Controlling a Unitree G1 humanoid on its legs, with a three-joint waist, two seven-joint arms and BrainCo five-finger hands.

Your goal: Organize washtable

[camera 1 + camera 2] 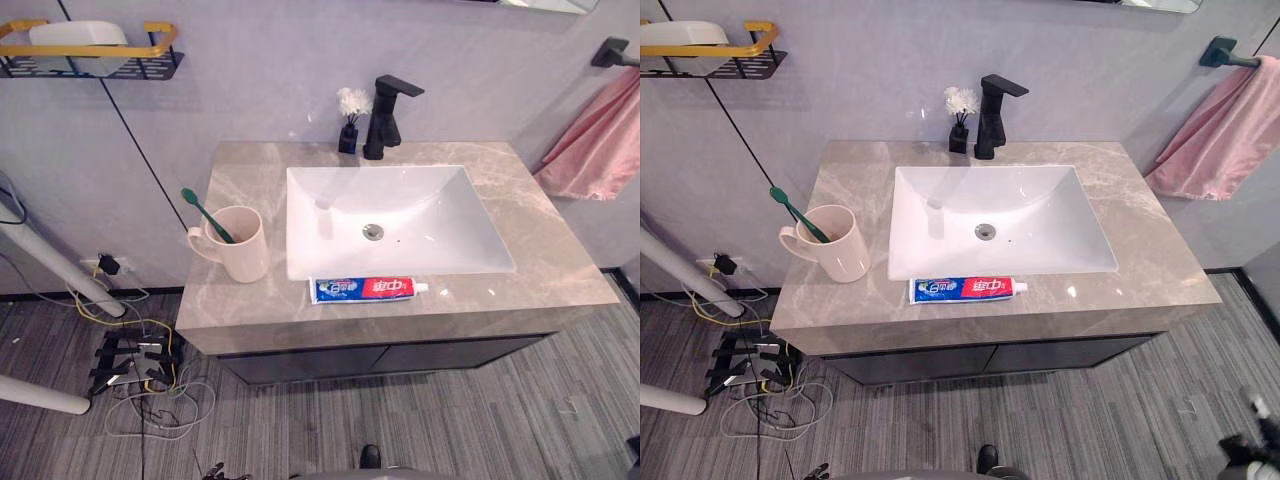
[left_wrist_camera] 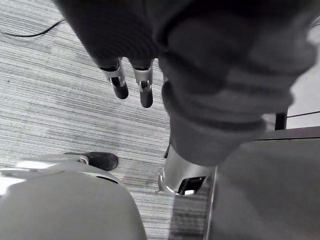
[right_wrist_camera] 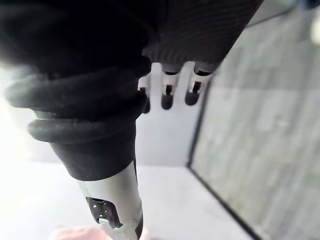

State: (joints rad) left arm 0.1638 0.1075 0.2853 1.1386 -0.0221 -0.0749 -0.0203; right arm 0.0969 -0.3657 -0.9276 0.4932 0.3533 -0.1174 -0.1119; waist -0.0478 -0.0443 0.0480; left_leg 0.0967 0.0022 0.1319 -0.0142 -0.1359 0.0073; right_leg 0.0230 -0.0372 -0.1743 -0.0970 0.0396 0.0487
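Nothing looks tidied yet: the toothpaste [image 1: 366, 289] lies loose on the table [image 1: 560, 270] at centre frame, just below the sink [image 1: 440, 220], the toothbrush [image 1: 205, 213] leans in the cup [image 1: 240, 250] at left, and the left hand [image 2: 144, 89] and right hand [image 3: 167, 95] hang open and empty.

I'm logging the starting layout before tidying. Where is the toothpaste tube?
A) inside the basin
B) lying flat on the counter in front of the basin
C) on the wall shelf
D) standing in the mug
B: the toothpaste tube lies flat on the counter along the front rim of the basin, and the mug holds just the green toothbrush.
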